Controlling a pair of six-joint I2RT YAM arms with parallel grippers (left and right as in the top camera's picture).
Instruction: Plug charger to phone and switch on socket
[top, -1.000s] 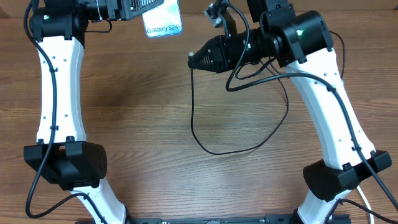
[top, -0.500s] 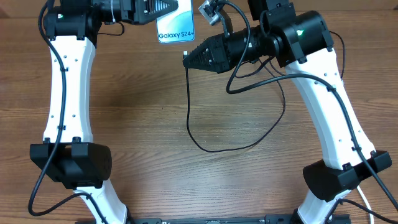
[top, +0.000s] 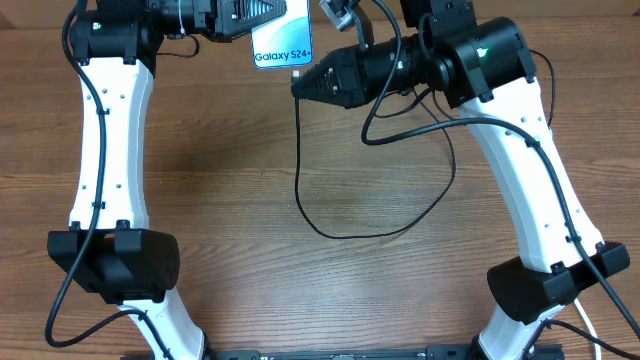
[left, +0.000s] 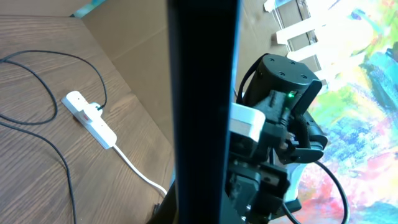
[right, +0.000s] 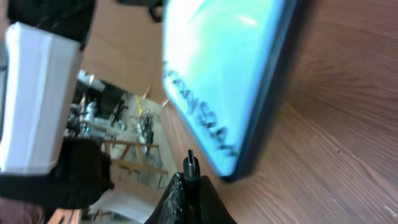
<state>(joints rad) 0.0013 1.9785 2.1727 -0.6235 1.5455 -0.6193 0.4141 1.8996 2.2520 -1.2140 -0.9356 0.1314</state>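
My left gripper (top: 243, 18) is shut on the phone (top: 281, 44) and holds it above the table at the far edge, "Galaxy S24+" end toward the right arm. In the left wrist view the phone (left: 202, 93) is a dark edge-on bar. My right gripper (top: 299, 86) is shut on the charger's connector tip (right: 191, 163), which points at the phone's lower edge (right: 249, 165), close but apart. The black cable (top: 345, 234) hangs in a loop over the table. The white socket (left: 91, 116) with red switches lies by the far wall with a white plug in it.
The socket's thick white cord (left: 137, 169) runs along the table edge by a cardboard wall (left: 134, 56). The right arm's black wrist (left: 281, 102) is just behind the phone. More black cable (left: 37, 121) lies looped on the wood near the socket.
My left gripper has carried the phone to the right. My right gripper has moved left and slightly up with the connector, nearer the phone's lower end, dragging the cable loop left.
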